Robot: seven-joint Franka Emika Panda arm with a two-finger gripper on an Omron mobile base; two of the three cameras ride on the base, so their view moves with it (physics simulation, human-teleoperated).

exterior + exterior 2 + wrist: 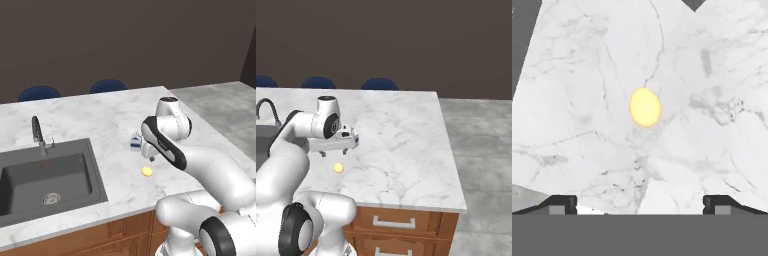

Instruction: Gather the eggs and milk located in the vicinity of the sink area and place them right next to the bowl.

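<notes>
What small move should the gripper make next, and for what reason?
Probably lower straight down over the egg. The gripper hangs open above the marble counter, the egg lies centred ahead of the fingertips, and nothing is held yet.

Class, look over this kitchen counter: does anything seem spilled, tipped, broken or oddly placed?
Nothing spilled or broken. The egg lies loose on the bare counter, free to roll; the milk carton stands upright beside the arm.
</notes>
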